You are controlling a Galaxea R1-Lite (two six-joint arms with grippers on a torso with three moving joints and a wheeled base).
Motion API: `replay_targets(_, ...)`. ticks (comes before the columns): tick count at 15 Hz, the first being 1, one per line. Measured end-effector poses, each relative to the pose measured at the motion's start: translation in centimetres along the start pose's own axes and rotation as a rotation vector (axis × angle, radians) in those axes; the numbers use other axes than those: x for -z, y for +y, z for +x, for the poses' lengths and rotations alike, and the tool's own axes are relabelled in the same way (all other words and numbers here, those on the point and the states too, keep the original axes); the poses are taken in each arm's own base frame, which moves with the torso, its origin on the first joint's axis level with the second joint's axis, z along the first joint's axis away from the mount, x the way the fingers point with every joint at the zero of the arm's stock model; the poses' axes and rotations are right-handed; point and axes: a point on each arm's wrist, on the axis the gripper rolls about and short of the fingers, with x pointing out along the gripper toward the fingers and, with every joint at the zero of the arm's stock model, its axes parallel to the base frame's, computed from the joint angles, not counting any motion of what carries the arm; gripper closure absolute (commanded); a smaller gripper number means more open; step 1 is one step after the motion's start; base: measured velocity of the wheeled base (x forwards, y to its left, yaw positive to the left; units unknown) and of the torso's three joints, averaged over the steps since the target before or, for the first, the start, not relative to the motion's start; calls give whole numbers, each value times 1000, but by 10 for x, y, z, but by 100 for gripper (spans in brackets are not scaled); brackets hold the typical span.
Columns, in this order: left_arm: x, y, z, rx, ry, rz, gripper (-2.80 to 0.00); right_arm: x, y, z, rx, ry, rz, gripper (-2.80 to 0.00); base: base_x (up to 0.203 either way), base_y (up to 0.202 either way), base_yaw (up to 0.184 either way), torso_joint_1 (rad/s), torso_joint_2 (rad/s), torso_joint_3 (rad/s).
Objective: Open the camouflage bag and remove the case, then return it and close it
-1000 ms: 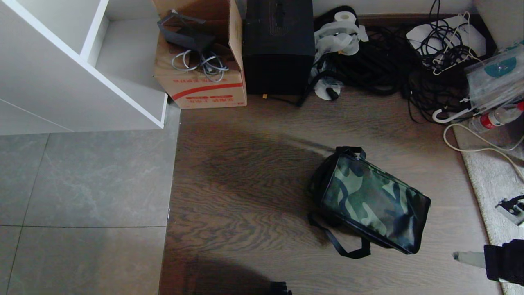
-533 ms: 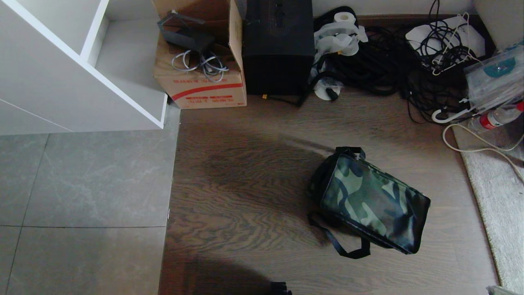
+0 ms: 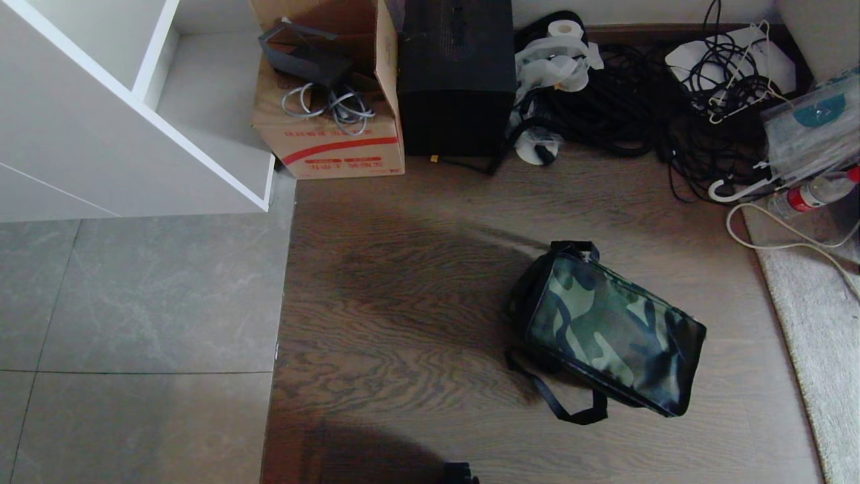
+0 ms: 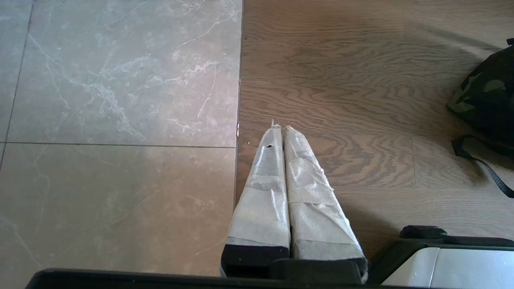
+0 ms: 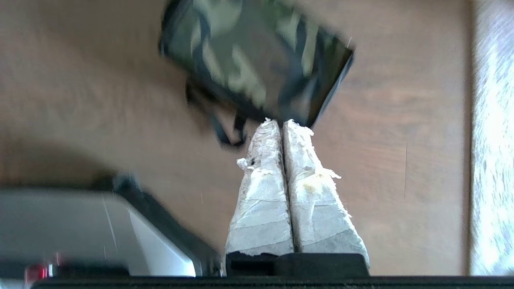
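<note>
We are observing the camouflage bag (image 3: 608,336) lying closed on the wooden floor (image 3: 403,296), well clear of the red-striped cardboard box (image 3: 332,144), its long axis running diagonally away from that box. We are keeping the left gripper (image 4: 280,127) and right gripper (image 5: 277,121) closed and empty, the right one drawn back short of the bag.

I saw brown wood-grain flooring (image 3: 416,282) meeting grey marbled tiles (image 3: 134,302), a white shelf unit (image 3: 101,101), and a pale rug (image 3: 820,316).
</note>
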Motion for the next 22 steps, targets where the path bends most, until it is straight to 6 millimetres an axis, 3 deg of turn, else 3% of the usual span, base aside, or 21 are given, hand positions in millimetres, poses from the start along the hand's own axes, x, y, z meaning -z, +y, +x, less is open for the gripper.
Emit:
replay_targets(5,0,0,0,0,0,0,0,6,0,-8,28,-87,84,0,0,0,0,0,0,0)
replay_targets(22,0,0,0,-15,0,-37,0,6,0,-9,29,-104,84,0,0,0,0,0,0,22)
